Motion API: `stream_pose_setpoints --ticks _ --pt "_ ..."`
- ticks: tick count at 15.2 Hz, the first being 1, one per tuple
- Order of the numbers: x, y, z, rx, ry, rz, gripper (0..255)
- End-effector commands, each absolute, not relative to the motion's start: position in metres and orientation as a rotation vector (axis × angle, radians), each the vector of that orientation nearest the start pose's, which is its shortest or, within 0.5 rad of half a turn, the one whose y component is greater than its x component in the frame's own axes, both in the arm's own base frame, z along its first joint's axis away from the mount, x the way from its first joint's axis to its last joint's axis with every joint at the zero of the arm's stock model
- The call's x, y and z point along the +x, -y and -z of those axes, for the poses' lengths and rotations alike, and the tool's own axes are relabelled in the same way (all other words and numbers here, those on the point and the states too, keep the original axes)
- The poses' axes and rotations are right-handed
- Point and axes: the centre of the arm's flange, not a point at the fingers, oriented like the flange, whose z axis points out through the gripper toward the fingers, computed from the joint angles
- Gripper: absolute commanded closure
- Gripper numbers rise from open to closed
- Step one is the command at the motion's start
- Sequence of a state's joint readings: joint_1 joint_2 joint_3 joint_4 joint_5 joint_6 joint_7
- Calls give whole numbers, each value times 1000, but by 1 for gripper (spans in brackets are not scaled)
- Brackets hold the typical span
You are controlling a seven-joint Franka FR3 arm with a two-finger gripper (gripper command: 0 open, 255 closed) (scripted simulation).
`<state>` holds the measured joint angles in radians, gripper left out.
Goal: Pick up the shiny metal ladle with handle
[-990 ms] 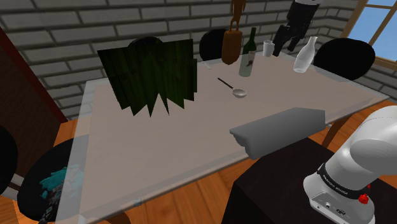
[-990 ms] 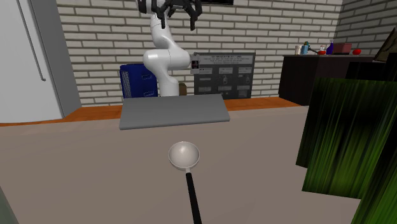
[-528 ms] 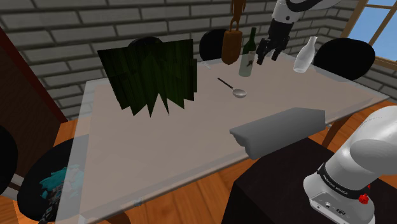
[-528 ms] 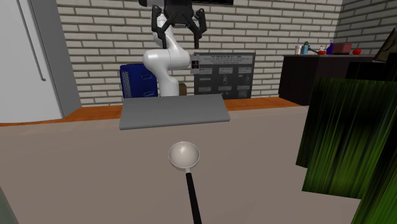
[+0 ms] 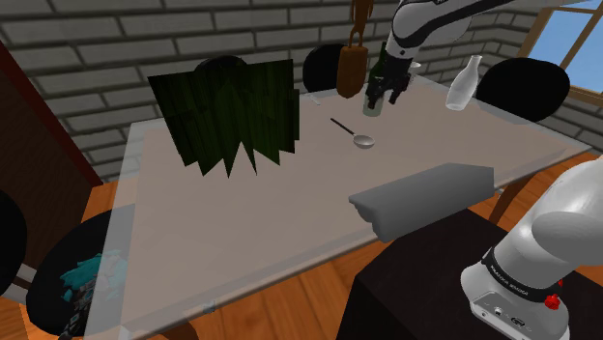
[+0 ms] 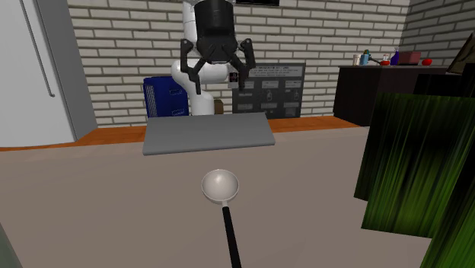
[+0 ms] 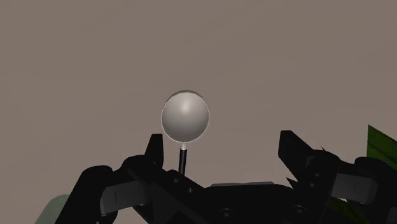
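The ladle (image 7: 185, 116) lies flat on the bare surface (image 5: 242, 222), in the half away from the stand. Its round bowl faces the stand-side edge and its thin dark handle runs toward the opposite edge. It is clear of all neighbours. The dark green plant (image 5: 237, 116) stands well apart toward one end, the green bottle (image 5: 379, 60) and clear bottle (image 5: 464, 82) stand near the far edge, and the grey block (image 5: 425, 193) sits at the stand-side edge. This isolation leaves open access from above. The claw (image 6: 215, 86) hangs above the ladle, well clear of the surface, released, fingers spread wide with nothing between them. In the wrist view the handle runs at right angles to the line between the fingers, so the closing direction appears correct for a pinch on the handle. The handle passes just beside one finger, not midway, so a sideways correction looks necessary before descent. The arm (image 5: 425, 19) reaches out high over the surface from the stand, its wrist bent to point the claw downward.
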<state>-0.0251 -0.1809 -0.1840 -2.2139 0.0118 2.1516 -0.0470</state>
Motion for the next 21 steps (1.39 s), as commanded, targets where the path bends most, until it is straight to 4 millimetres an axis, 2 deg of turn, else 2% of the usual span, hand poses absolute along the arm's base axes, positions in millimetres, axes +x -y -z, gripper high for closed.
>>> stream_pose_setpoints --ticks 1,17,21 --pt "512 114 -447 -3090 -277 189 0" --pt "660 171 -307 -3029 -407 188 0" --pt "662 172 -290 -3029 -408 188 0"
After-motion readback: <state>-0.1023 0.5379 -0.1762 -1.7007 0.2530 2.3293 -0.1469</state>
